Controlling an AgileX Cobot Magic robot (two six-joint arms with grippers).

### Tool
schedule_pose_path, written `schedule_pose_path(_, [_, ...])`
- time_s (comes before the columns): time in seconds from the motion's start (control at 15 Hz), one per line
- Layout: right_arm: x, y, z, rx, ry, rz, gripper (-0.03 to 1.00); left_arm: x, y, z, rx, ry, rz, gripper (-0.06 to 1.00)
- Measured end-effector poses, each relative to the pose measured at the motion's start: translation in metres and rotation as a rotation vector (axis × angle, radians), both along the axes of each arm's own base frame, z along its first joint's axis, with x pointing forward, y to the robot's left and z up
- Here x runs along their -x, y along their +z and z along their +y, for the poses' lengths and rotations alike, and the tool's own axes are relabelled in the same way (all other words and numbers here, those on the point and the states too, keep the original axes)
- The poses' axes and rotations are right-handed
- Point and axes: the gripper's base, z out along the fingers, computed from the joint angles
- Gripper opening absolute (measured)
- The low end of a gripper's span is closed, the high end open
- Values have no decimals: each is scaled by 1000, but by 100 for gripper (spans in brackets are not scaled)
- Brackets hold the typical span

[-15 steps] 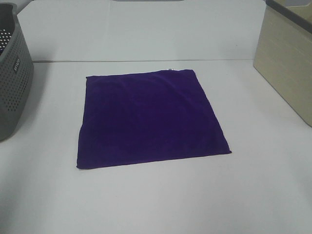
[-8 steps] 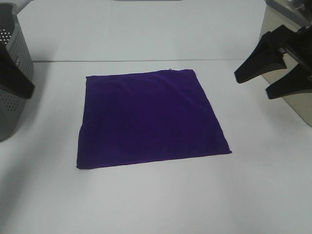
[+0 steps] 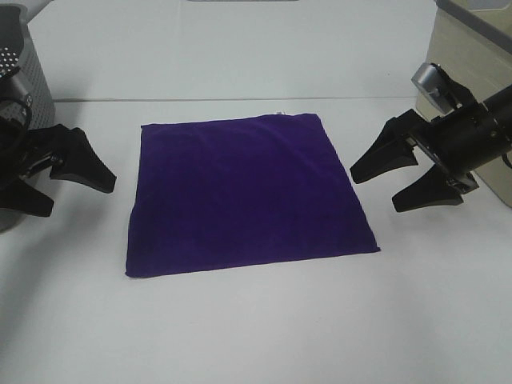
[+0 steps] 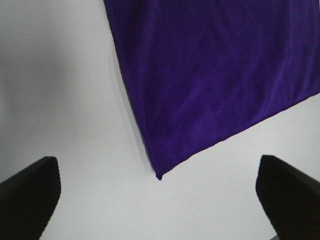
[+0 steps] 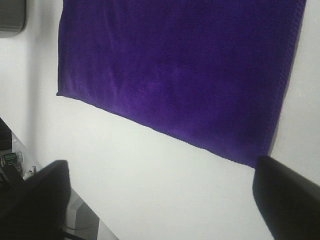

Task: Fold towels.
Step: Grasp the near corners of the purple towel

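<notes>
While both end effectors gape, a basket and box flank the towel.

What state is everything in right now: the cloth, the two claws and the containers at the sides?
purple towel: spread flat, unfolded.
left claw: open, empty, near the towel's left edge.
right claw: open, empty, near the towel's right edge.
grey basket: upright, contents hidden.
beige box: upright, contents hidden.
</notes>
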Motion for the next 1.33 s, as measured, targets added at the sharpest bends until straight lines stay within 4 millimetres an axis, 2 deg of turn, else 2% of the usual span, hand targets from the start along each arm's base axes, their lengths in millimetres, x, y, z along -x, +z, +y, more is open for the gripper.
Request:
schedule_pose_path(0.27, [0, -1, -1, 7, -16, 20, 96, 0, -4, 0, 8, 7, 13, 99])
schedule_pose_path(0.53, [-22, -8, -4, 29, -44, 38, 95, -1, -28, -5, 70, -8, 119, 99])
schedule_pose_path(0.6, [-26, -12, -4, 25, -40, 49, 95, -1, -33, -5, 72, -13, 134, 99])
schedule_pose_path(0.8, [-26, -49, -6, 46, -22, 143, 94, -3, -41, -5, 68, -13, 148, 99])
schedule_pose_path(0.93, [-26, -61, -5, 30, -30, 184, 93, -3, -46, -5, 65, -17, 152, 99])
schedule_pose_path(1.33, [-26, -68, -3, -2, -40, 222, 92, -4, -68, -4, 54, -23, 199, 98])
